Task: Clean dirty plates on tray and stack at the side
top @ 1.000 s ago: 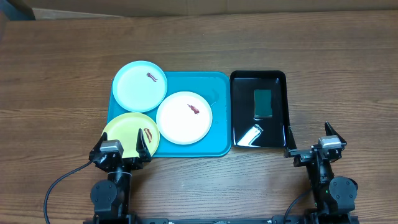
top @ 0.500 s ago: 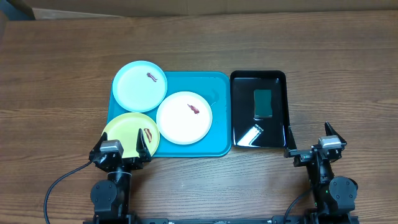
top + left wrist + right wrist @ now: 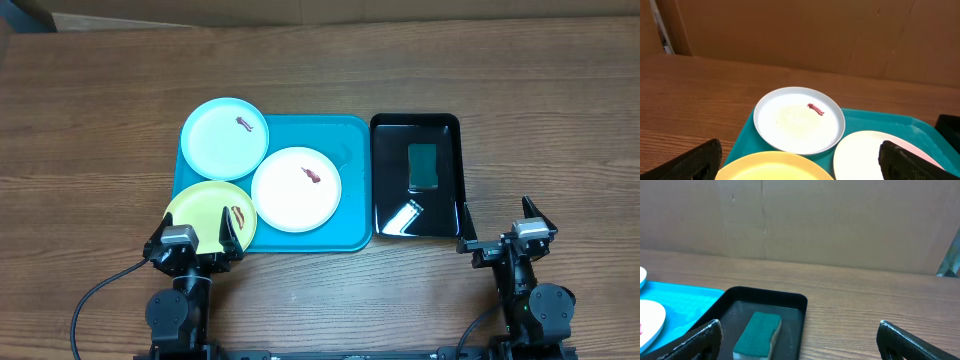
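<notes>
Looking at the tray (image 3: 352, 228): sits flat on the wooden table (image 3: 100, 90), left of centre, long axis left to right across the table, one long edge toward the arms. Holds all three dirty plates, each lying flat, face up, none stacked. Pale aqua plate (image 3: 225, 138) at far-left corner, overhanging the rim onto the table, smear (image 3: 243, 123) toward its far-right side. White plate (image 3: 296, 189) fully inside, near the middle, smear (image 3: 312, 177) right of its centre. Yellow-green plate (image 3: 205, 210) at near-left corner, overhanging the rim, smear (image 3: 238, 214) at its right edge, just beside the white plate.

Just right of the tray, apart by a thin gap: black tray (image 3: 447, 205), long axis running away from the arms, green sponge (image 3: 423, 166) inside along the same axis.

Left gripper (image 3: 194, 236) hovers over the near edge of the yellow-green plate, fingers (image 3: 695, 160) spread wide, nothing between them. Right gripper (image 3: 498, 222) sits near the black tray's near-right corner, fingers (image 3: 695, 342) also wide apart, gripping nothing, well apart from every plate.
</notes>
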`<state>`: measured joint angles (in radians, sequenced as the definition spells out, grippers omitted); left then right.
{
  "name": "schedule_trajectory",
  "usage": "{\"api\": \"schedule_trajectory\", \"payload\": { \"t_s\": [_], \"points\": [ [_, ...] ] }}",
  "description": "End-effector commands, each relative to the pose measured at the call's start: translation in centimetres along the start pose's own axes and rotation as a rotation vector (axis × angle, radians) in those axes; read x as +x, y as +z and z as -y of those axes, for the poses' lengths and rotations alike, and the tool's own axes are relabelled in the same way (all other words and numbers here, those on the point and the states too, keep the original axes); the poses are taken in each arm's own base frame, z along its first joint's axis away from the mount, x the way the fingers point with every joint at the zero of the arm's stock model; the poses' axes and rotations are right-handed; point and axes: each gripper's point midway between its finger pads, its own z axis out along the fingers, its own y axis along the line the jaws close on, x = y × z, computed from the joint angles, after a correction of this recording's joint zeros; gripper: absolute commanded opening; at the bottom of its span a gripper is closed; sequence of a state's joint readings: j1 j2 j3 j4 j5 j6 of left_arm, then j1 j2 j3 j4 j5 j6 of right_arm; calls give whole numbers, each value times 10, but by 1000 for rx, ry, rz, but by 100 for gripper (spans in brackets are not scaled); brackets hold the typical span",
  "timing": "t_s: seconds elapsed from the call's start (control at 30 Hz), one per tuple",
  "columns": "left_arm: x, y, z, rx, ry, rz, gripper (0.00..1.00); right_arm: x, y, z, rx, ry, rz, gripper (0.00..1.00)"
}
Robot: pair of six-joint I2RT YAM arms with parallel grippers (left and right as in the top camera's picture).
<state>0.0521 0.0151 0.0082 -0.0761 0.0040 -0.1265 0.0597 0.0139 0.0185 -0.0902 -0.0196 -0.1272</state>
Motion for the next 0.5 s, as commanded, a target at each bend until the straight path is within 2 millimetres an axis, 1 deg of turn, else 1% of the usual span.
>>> {"api": "schedule_trajectory", "payload": {
  "t_s": [0.0,0.07,0.1,0.13,0.23,0.3,0.47],
  "points": [
    [-4,0,6,29,15,18,100,1,0,-1,-5,7,6,100],
    [-12,-1,14,77,5,50,100,1,0,-1,-5,7,6,100],
    [-20,-3,25,136,-7,72,100,1,0,-1,-5,7,6,100],
    [-22,-4,29,157,-6,76,100,1,0,-1,-5,7,6,100],
    [-41,-12,43,231,-30,91,100,1,0,-1,-5,7,6,100],
    [-58,-19,47,245,-54,99,100,1,0,-1,-4,7,6,100],
    [-112,-44,53,245,-54,104,100,1,0,-1,-5,7,6,100]
  ]
}}
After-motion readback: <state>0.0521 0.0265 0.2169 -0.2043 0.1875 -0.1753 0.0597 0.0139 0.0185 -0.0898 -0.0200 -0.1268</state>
